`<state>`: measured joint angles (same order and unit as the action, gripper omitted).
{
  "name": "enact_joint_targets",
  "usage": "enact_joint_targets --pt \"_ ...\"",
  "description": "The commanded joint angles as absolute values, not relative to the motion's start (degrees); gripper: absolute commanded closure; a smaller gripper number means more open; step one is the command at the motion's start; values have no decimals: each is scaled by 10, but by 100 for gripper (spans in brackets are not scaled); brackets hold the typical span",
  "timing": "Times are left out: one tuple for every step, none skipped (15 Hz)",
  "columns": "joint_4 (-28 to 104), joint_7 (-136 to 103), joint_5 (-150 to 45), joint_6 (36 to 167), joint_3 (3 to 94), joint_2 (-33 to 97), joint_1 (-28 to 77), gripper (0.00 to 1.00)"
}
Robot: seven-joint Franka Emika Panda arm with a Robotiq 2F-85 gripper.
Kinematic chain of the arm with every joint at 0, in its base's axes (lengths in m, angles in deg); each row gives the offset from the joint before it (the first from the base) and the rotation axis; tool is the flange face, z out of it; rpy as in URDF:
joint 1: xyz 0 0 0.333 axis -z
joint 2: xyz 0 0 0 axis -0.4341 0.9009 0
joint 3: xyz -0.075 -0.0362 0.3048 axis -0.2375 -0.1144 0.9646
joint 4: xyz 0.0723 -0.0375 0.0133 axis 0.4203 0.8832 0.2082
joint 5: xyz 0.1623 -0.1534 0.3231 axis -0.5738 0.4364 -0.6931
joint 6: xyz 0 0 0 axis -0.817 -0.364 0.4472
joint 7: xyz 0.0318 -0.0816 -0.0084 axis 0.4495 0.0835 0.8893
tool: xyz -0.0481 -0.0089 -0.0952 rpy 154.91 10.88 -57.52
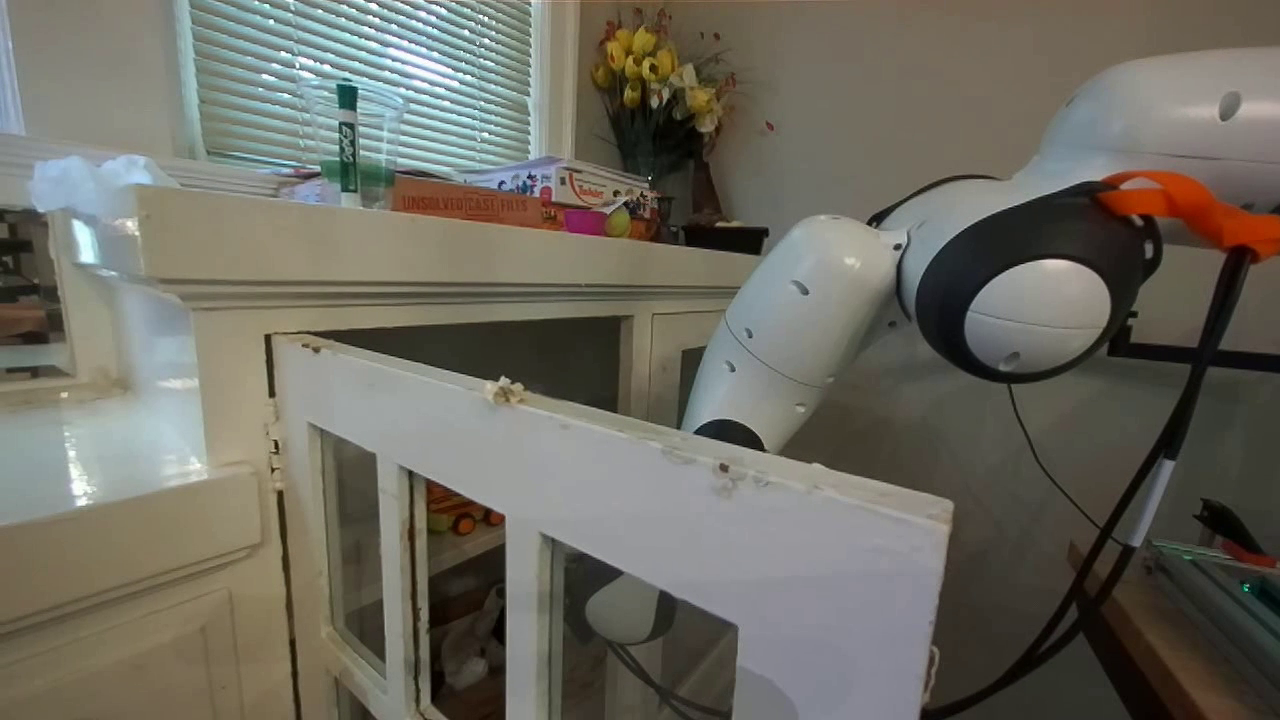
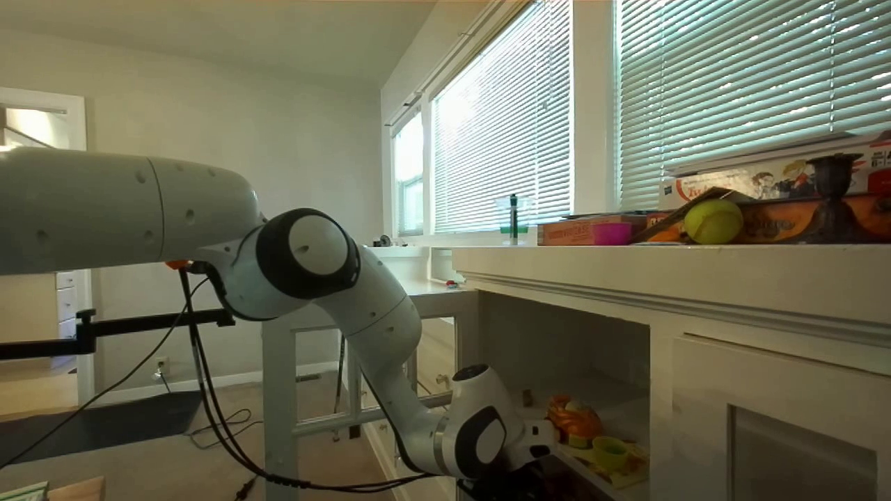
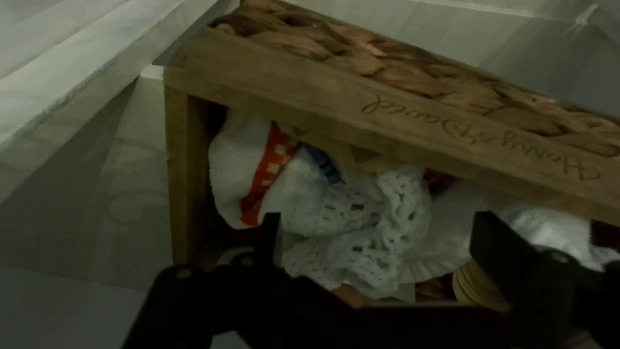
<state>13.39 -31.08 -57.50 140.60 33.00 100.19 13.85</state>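
Spread wide with nothing gripped, the claw (image 3: 378,223) is held facing a white cloth (image 3: 404,208) with a lacy weave, bunched inside the wooden-rimmed basket (image 3: 290,72); whether it is touched cannot be told. For a clean grasp, a raised fold should be centred between the fingers (image 3: 491,249), and any approach should be made slowly so that neither the basket's rim nor the yellowish round thing (image 3: 472,283) beside one finger is caught. Behind the claw, the wrist (image 2: 480,438) is tucked low at the opening of the white cabinet (image 2: 731,275), with the arm (image 2: 376,306) bent downward toward it from above. Clearance should also be left from the open glazed door (image 1: 840,560) beside the arm.
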Motion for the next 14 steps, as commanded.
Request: enact_joint_targets --pt "134 -311 -575 1406 330 1002 138 0" --pt "134 -311 -575 1405 330 1002 138 0" --pt "134 -311 -575 1405 330 1002 138 0" --pt "133 -317 -574 1399 319 1005 130 0" --pt "127 -319 -574 1399 317 1010 128 0" --pt "133 -321 -575 1407 313 1010 122 0" --pt "148 -325 -574 1416 308 1003 115 0" --pt "153 -328 -573 1423 302 1003 108 0" --pt "156 -328 -573 1426 299 1003 102 0" --pt "160 -330 -574 1427 294 1003 94 0" --pt "164 -329 -574 1433 291 1003 87 0" --pt "169 -331 -575 1437 285 1004 80 0" --pt "172 -332 -577 1443 282 1004 74 0" --pt "178 -333 -578 1451 277 1004 69 0"
